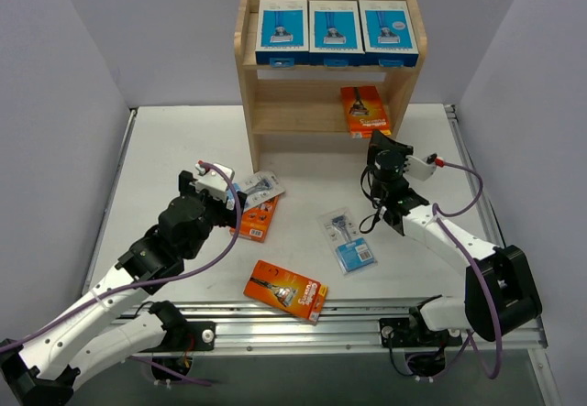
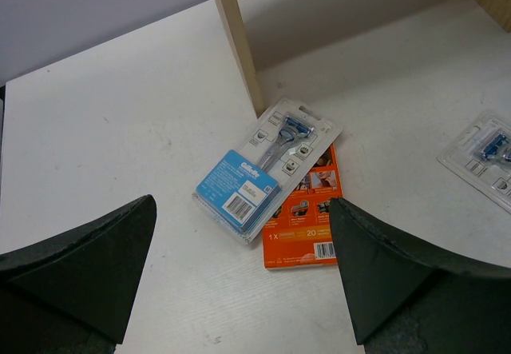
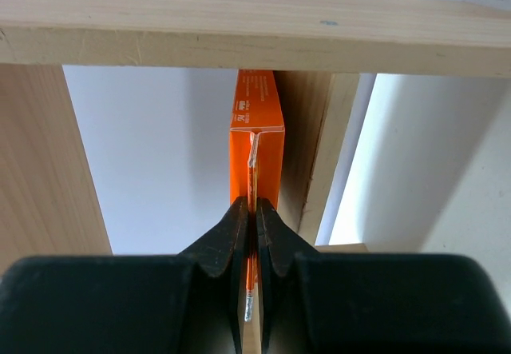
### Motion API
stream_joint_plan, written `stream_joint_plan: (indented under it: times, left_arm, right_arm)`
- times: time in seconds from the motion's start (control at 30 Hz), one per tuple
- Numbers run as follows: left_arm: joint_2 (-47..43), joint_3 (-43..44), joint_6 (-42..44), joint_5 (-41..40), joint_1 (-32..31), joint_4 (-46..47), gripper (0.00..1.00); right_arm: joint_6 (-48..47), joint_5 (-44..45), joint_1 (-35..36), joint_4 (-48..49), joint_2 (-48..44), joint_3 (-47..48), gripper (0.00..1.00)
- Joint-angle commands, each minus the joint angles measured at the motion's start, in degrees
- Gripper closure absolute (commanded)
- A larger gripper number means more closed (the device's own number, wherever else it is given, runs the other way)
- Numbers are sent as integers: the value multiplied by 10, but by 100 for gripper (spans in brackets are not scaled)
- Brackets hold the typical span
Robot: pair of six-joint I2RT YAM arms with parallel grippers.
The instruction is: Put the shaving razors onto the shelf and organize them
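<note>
The wooden shelf [image 1: 248,76] holds three blue-and-white razor boxes [image 1: 335,30] in a row on its top tier. An orange razor box [image 1: 363,108] stands on the middle tier at the right. My right gripper [image 1: 379,142] is just in front of that box. In the right wrist view the gripper [image 3: 253,218] is shut on the thin tab of the orange box [image 3: 257,122] under a shelf board [image 3: 239,26]. My left gripper [image 2: 243,282] hangs open over the table, short of a blister-card razor [image 2: 259,170] that lies on another orange box [image 2: 303,226].
A second blister card [image 1: 348,239] lies mid-table, and an orange box [image 1: 286,290] rests near the front rail. The shelf's left post [image 2: 237,34] stands just beyond the stacked pair. Grey walls close in on both sides of the table.
</note>
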Motion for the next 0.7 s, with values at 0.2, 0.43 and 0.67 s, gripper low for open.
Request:
stream_joint_plan:
  times: [0.2, 0.43, 0.67]
  left_arm:
    - [6, 3, -2, 7, -2, 31, 2]
    - [11, 1, -3, 7, -3, 32, 2]
    - [17, 3, -2, 8, -3, 33, 2]
  right_arm:
    - [25, 84, 4, 30, 21, 25, 100]
    - [39, 97, 6, 29, 45, 32, 100]
    - [40, 100, 5, 26, 60, 48, 100]
